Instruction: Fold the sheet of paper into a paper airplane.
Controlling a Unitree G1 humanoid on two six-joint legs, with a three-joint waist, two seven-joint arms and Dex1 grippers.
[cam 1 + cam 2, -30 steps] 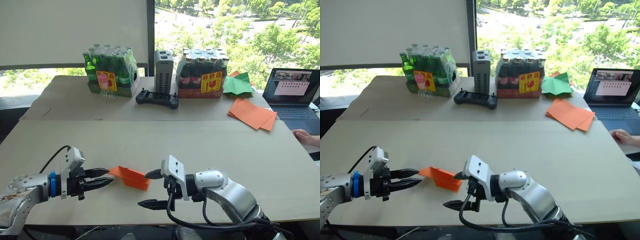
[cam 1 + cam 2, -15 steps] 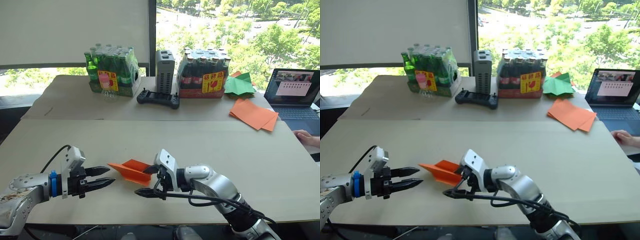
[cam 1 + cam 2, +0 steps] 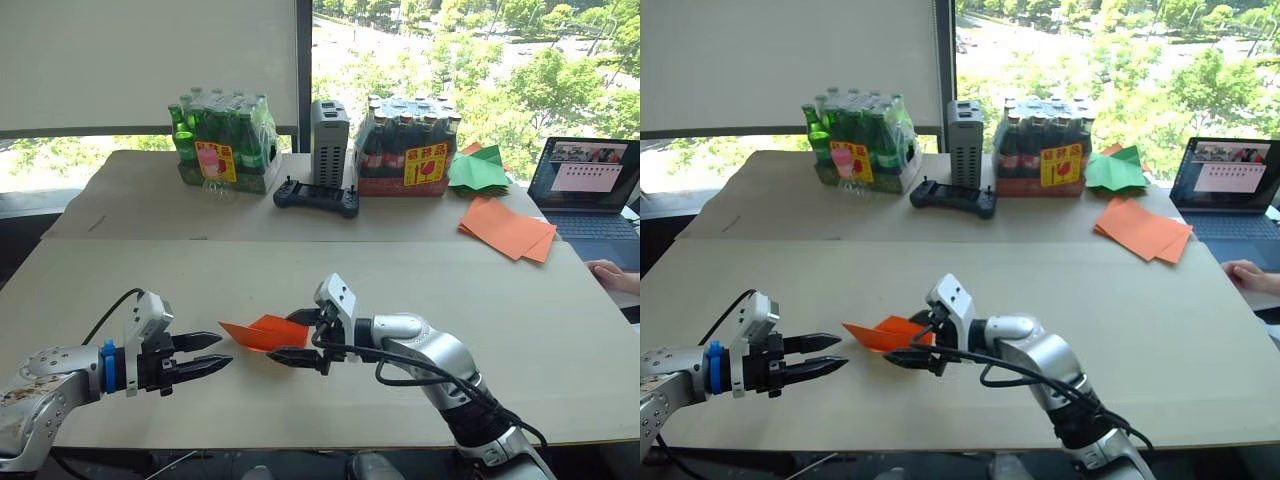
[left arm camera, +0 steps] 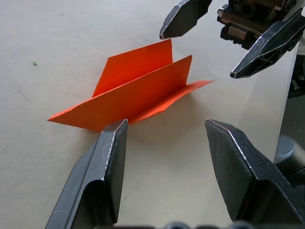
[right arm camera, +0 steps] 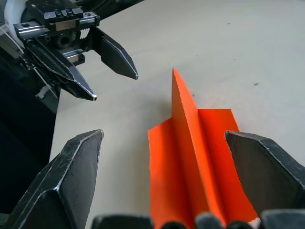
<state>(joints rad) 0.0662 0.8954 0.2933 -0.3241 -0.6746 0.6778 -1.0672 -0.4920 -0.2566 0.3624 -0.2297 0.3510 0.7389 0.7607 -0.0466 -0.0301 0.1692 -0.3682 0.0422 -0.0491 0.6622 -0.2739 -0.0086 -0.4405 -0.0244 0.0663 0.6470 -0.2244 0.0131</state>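
Nearest the robot, on the front table point(image 3: 560, 330) with its pale beige top, the left gripper point(image 3: 208, 353) hovers low with its two black fingers spread apart and nothing between them, its tips pointing at the paper airplane point(image 3: 262, 333). That small orange wedge lies on the tabletop just beyond the left fingertips, its sharp nose toward the robot's left and its centre fold standing up between two flat wings. From the other side the right gripper point(image 3: 290, 337) reaches in, jaws wide apart and straddling the tail end of the airplane; the right wrist view shows the paper lying between the fingers without either one pressing on it.

Farther back a second table point(image 3: 130, 190) butts against the first. On it stand a shrink-wrapped pack of green bottles point(image 3: 222, 140), a grey upright box point(image 3: 329, 142) and a pack of dark bottles point(image 3: 406, 146), with a black handheld controller point(image 3: 317, 197) lying in front of the box. Toward the robot's right lie a stack of orange sheets point(image 3: 507, 228) and a green paper shape point(image 3: 477, 169), then an open laptop point(image 3: 590, 190). A person's hand point(image 3: 612, 272) rests at the right edge of the front table. Behind everything, a window with a white blind point(image 3: 140, 60) drawn over its left part looks out on sunlit trees point(image 3: 520, 60).
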